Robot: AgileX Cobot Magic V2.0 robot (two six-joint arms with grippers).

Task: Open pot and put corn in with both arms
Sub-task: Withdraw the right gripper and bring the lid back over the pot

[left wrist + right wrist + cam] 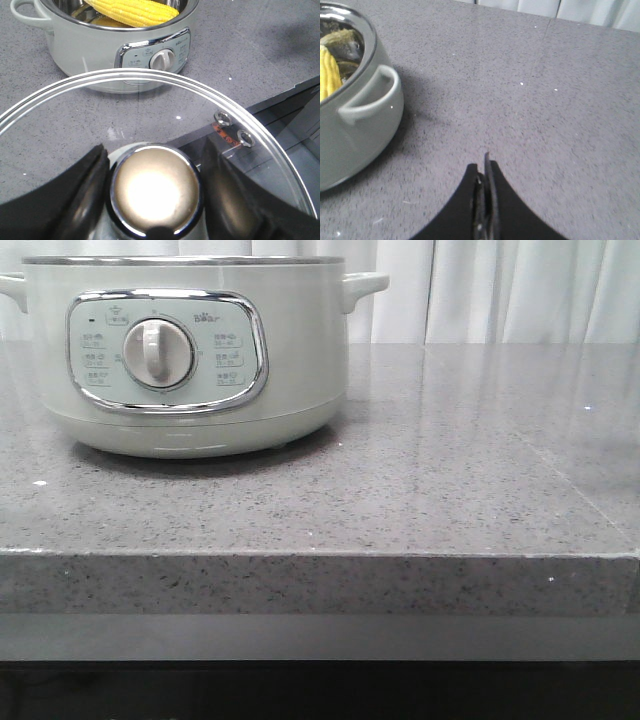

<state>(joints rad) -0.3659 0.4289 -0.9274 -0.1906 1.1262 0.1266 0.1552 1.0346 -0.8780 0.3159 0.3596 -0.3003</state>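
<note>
The pale grey-green pot (190, 350) stands at the far left of the counter with its dial facing me. No gripper shows in the front view. In the left wrist view the pot (90, 47) is uncovered and the yellow corn (132, 11) lies inside it. My left gripper (155, 165) is shut on the shiny knob (155, 192) of the glass lid (150, 95), which is held off the pot near the counter's front edge. My right gripper (485, 167) is shut and empty above the counter, beside the pot's side handle (370, 97). The corn (327, 75) shows there too.
The grey speckled counter (450, 440) stretches to the right of the pot. Its front edge (320, 555) drops to a dark space below. White curtains (500, 290) hang behind. In the left wrist view the counter's edge (285, 92) runs under the lid.
</note>
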